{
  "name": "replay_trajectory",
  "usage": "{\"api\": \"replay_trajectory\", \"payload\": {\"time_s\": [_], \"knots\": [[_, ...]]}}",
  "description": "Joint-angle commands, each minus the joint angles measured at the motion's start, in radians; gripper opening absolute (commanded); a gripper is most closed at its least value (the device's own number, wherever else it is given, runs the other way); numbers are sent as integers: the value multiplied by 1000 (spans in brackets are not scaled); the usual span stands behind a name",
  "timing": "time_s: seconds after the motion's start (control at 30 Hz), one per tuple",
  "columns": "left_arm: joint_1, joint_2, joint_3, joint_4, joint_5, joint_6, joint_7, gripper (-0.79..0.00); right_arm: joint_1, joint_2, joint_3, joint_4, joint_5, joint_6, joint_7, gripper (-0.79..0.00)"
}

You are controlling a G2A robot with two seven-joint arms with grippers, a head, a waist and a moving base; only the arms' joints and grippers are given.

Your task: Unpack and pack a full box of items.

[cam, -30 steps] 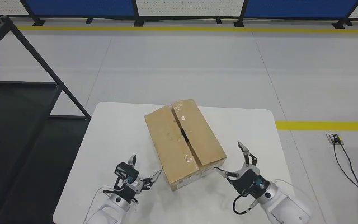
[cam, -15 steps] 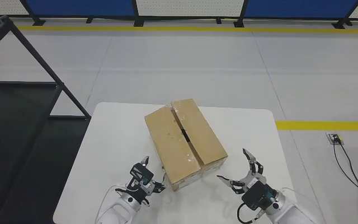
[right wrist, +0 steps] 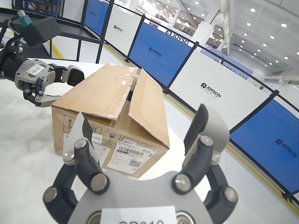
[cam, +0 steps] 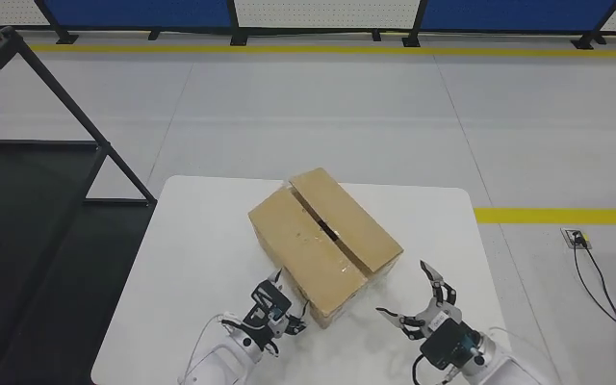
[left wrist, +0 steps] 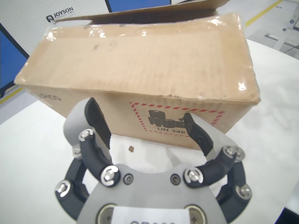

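One brown cardboard box (cam: 327, 241) sits mid-way across the white table (cam: 192, 250), its two top flaps slightly parted and its contents hidden. The left gripper (cam: 289, 306), fingers spread, is just beside the box's near-left side, where its wrist view shows a red-dashed mark (left wrist: 161, 120). The right gripper (cam: 404, 289), spread wide, hangs apart at the near right, facing white labels (right wrist: 130, 152).

— Where are you?
— I am in a big work hall, like a factory or a warehouse.
— How do you know?
— The roof (right wrist: 233, 1) is very high, with rows of round lights (right wrist: 253, 9). The grey floor (cam: 318, 115) has yellow lines (cam: 289, 48). Blue and white fence panels (right wrist: 158, 50) stand past my white table (cam: 192, 250). A tall black rack (right wrist: 74, 33) stands nearby.
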Motion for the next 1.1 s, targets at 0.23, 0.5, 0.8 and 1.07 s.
{"api": "replay_trajectory", "payload": {"time_s": [0.23, 0.5, 0.8, 1.07], "knots": [[-20, -5, 25, -5, -18, -25, 28, 0, -23, 5, 17, -14, 37, 17, -27, 0], [120, 23, -217, -102, -169, -16, 120, 0, -14, 7, 7, -12, 60, 14, -32, 0], [193, 43, -486, -51, -339, 19, 141, 0, -38, 12, -54, -57, -23, -10, 39, 0], [151, 42, -510, -21, -365, 58, 148, 0, -134, -7, -169, -63, -57, 234, 145, 0]]}}
